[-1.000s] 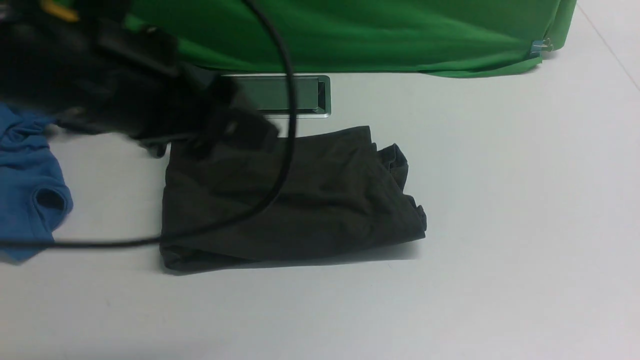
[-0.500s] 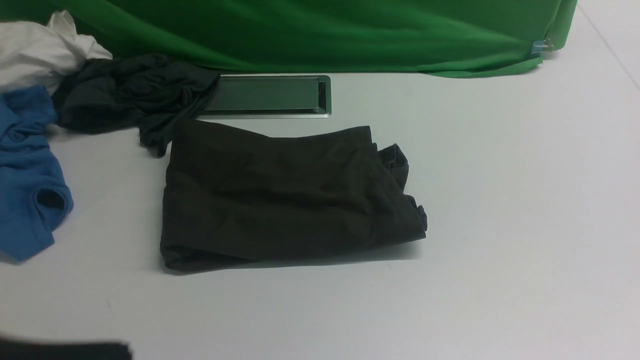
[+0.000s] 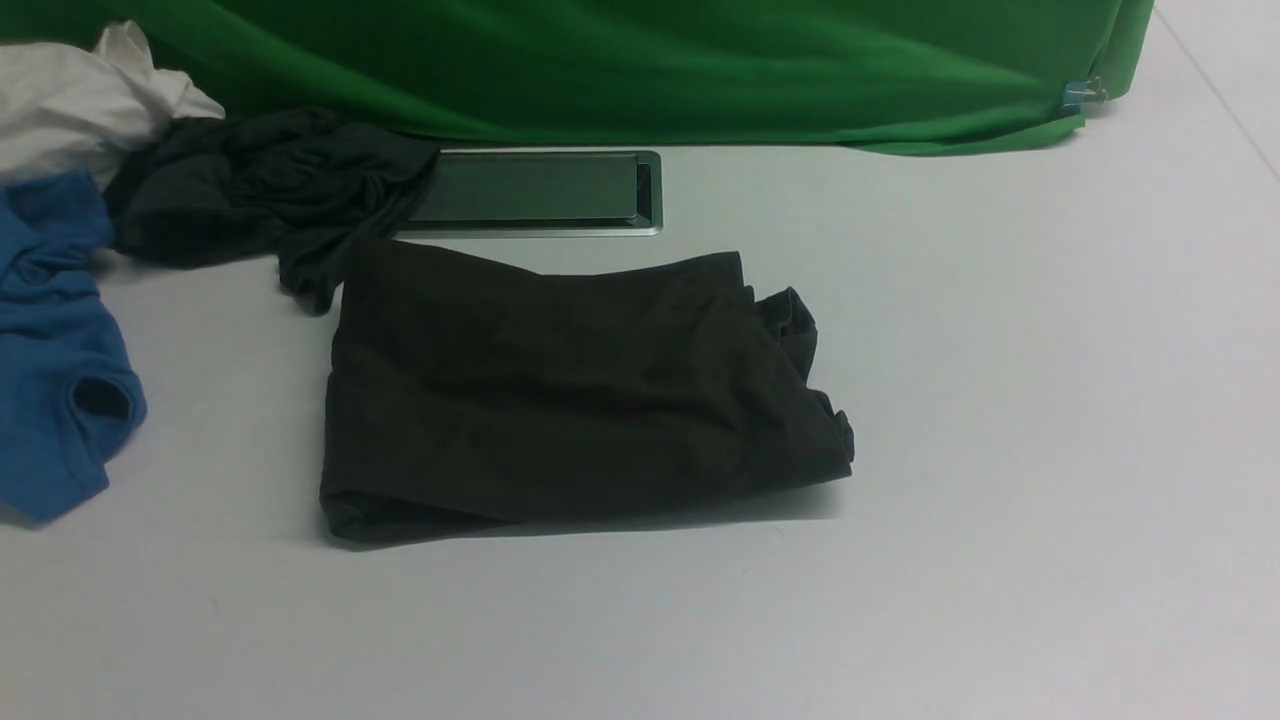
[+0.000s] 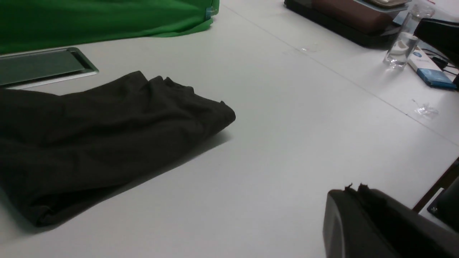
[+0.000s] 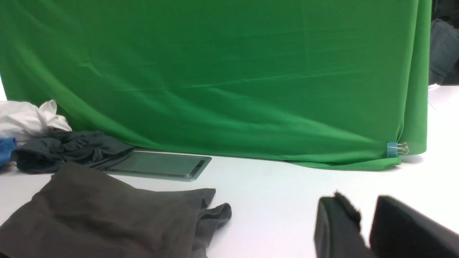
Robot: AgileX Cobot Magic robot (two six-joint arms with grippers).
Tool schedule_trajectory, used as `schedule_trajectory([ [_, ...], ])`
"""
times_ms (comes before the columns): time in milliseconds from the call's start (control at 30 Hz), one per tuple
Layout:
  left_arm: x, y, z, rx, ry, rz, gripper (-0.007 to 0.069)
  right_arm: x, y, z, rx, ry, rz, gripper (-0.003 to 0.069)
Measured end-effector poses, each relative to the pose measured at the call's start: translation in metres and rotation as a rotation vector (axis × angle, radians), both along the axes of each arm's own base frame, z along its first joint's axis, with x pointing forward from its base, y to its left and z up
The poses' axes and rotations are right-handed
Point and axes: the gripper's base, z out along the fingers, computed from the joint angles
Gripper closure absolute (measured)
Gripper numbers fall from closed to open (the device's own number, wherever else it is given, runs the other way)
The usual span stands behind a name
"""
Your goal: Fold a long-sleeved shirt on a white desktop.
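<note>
Shirt (image 3: 570, 390): dark brownish-black, long-sleeved, folded into a rough rectangle, lying flat near the middle of the white desk (image 3: 1000, 500). Bunched folds stick out at its right edge; no lettering shows. Its far left corner sits just beside the grey hatch (image 3: 535, 190).

Hatch: rectangular metal plate set flush in the desk, just behind the shirt.

Charcoal garment (image 3: 250, 190): crumpled, at the far left of the shirt, overlapping the hatch's left end and reaching the shirt's far left corner.

Blue garment (image 3: 55, 350): crumpled at the left edge of the desk, well apart from the shirt.

White cloth (image 3: 80, 100): heaped behind the charcoal and blue garments.

Green backdrop (image 3: 650, 70): hangs along the far side of the desk, pinned at its right corner by a blue clip (image 3: 1075, 95).

Left gripper (image 4: 355, 190): raised clear of the shirt, fingers pressed together, holding nothing.

Right gripper (image 5: 365, 215): clear of the shirt, fingers a little apart with a narrow gap, nothing between them.
</note>
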Motion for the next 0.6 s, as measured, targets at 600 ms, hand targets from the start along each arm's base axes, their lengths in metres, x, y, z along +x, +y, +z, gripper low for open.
schedule_trajectory([
  [600,0.084,0.024,-0.066,0.095,-0.351,0.627,0.0608,0.0,0.0,0.0,0.001,-0.001,0.0,0.0473],
])
